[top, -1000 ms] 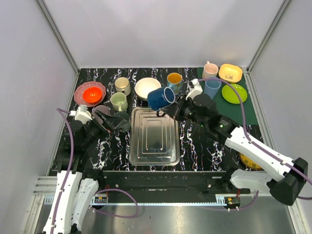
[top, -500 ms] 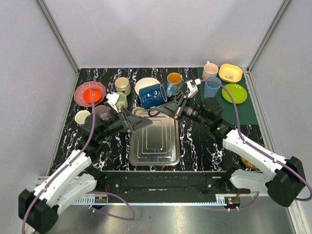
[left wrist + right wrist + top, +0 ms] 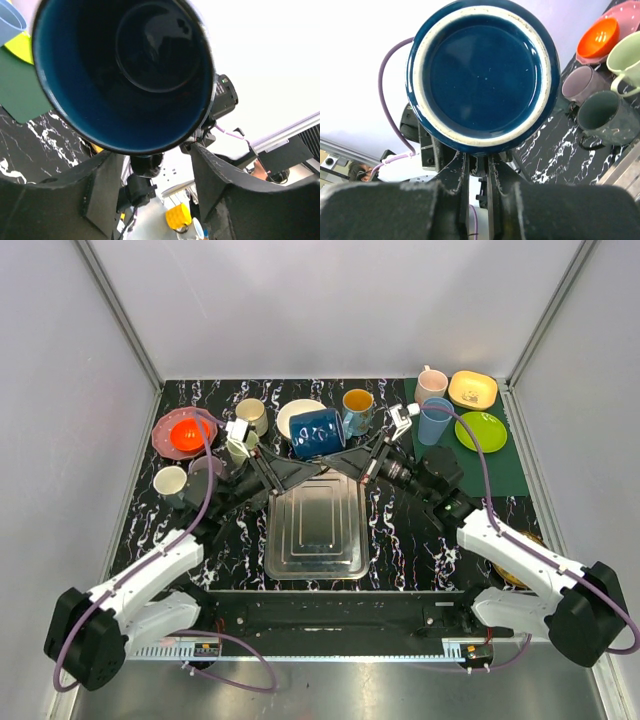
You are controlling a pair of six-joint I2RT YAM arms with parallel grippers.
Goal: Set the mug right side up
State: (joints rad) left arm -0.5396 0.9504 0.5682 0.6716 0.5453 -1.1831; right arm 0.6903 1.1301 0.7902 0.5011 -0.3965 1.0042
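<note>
Covering the table (image 3: 400, 535) is a black top veined with white, closed in on three sides by plain pale grey walls (image 3: 330, 310) set between slanting metal posts (image 3: 120, 315). A steel tray (image 3: 315, 530) lies in the middle of it, and a dark green mat (image 3: 508, 468) covers the far right corner under a lime plate (image 3: 480, 431), a yellow dish (image 3: 472, 389) and two cups. Along the far edge stand a pink plate (image 3: 165, 430) holding an orange bowl (image 3: 189, 434), a white bowl (image 3: 293, 412) and several more cups. The blue mug (image 3: 318, 432) is off the surface, in the air over the tray's far edge, lying on its side with its mouth toward the left arm. The right claw (image 3: 352, 458) is clamped on the mug from below, its fingers nearly together under the base. The left claw (image 3: 290, 468) sits just under the mug's rim with its jaws apart, gripping nothing.
</note>
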